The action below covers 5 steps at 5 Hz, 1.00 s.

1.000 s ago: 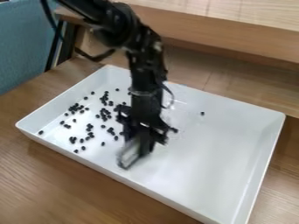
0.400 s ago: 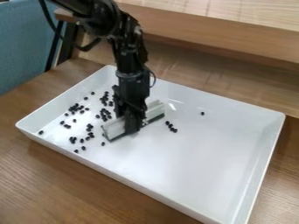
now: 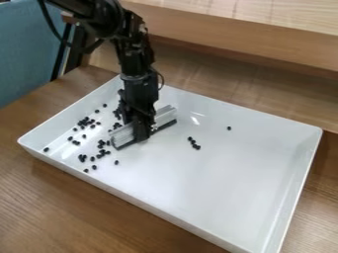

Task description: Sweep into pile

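Well inside the tray rim, the sweeper.

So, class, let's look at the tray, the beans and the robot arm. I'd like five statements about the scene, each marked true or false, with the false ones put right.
1. The white tray rests on a wooden table. True.
2. The gripper is holding a spoon. False: it holds a long, pale sweeper with a dark lower edge.
3. Most of the visible black beans lie left of the sweeper in the picture. True.
4. All the beans are gathered in one neat pile. False: they are scattered, some in small clumps.
5. A lone bean lies to the right of the sweeper in the picture, apart from the others. True.
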### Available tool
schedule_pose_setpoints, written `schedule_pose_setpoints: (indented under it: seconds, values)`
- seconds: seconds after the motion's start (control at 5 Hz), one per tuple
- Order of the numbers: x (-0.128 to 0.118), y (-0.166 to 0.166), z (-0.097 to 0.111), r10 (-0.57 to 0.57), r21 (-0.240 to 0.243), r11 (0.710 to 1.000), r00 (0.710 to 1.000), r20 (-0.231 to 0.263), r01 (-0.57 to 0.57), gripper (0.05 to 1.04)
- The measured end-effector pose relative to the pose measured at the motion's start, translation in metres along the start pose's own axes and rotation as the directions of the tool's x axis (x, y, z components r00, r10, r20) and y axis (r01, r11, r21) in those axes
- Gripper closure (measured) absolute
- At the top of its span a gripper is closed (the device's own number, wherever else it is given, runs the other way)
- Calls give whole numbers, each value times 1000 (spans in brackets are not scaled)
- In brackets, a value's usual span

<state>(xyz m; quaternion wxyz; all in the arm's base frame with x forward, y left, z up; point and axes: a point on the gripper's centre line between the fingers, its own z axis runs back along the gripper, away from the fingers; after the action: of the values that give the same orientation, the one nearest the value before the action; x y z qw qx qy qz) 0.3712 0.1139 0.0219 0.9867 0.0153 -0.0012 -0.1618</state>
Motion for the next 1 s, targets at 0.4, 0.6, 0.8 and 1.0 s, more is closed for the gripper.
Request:
schedule_pose_setpoints:
  seconds: [0.4,0.6,0.8,1.0]
  values:
    - [-13,16,-1,232,3,973,971,48,-233,685]
    - [-16,20,-2,292,-1,956,955,51,-292,685]
    - [-16,21,-2,317,-1,948,947,54,-317,685]
    - [-18,27,-2,392,1,919,917,71,-393,685]
